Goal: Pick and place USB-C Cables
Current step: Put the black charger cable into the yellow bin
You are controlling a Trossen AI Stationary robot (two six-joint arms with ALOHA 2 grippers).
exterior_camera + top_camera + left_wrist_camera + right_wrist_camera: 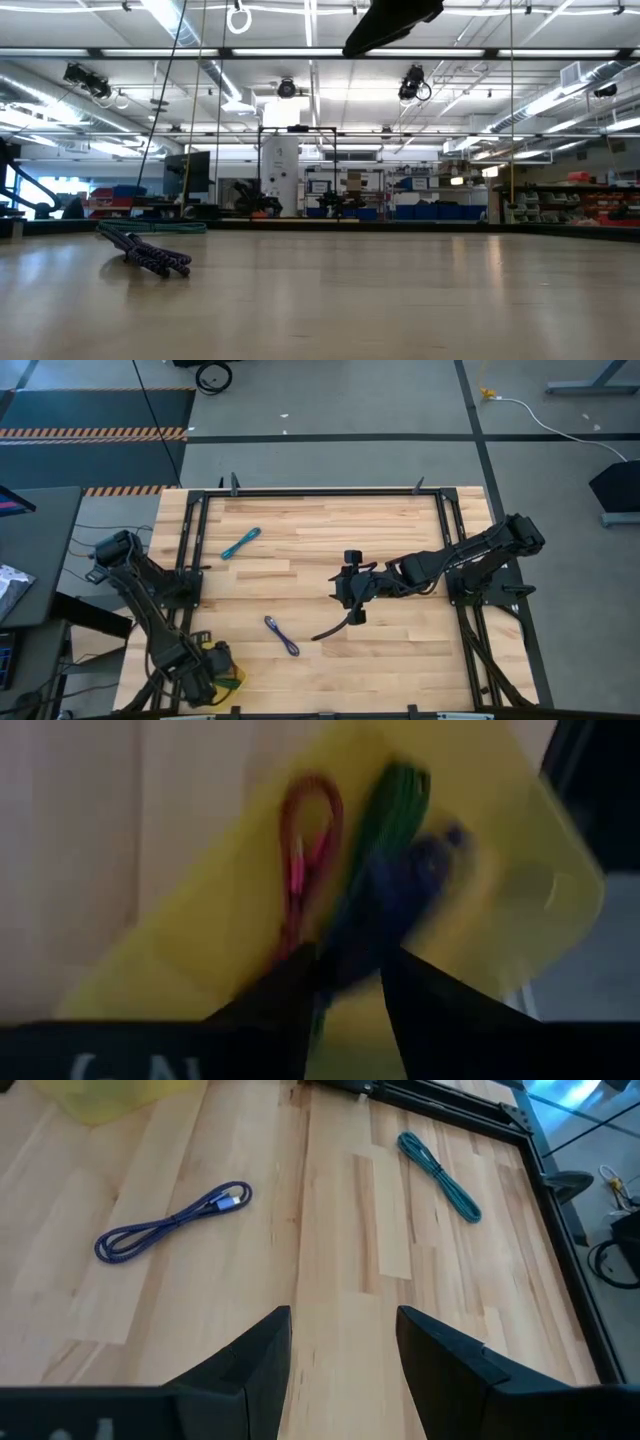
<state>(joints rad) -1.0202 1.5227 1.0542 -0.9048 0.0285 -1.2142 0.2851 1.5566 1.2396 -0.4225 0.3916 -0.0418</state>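
Observation:
My left gripper (352,982) hovers over the yellow bin (520,870) at the table's near left corner (234,678), part open, having just let go of a blue-purple cable (400,890). A maroon-red cable (305,850) and a green cable (395,805) lie inside the bin. My right gripper (343,1342) is open above the table's middle (350,598), touching nothing. A second blue-purple cable (282,635) (170,1223) (146,255) lies flat on the wood ahead of it. The teal cable (240,543) (440,1175) lies flat toward the far left. My left gripper has let go of the blue-purple cable and holds its two fingers apart, coming from above and pointing down into the bin. The bundle reaches away below the fingers over the bin's floor; whether it touches the floor I cannot tell.
A black frame (320,492) runs along the table's far edge and both sides. Bare wood lies between the two loose cables and around my right gripper. The low view shows my right arm (392,24) high above the tabletop.

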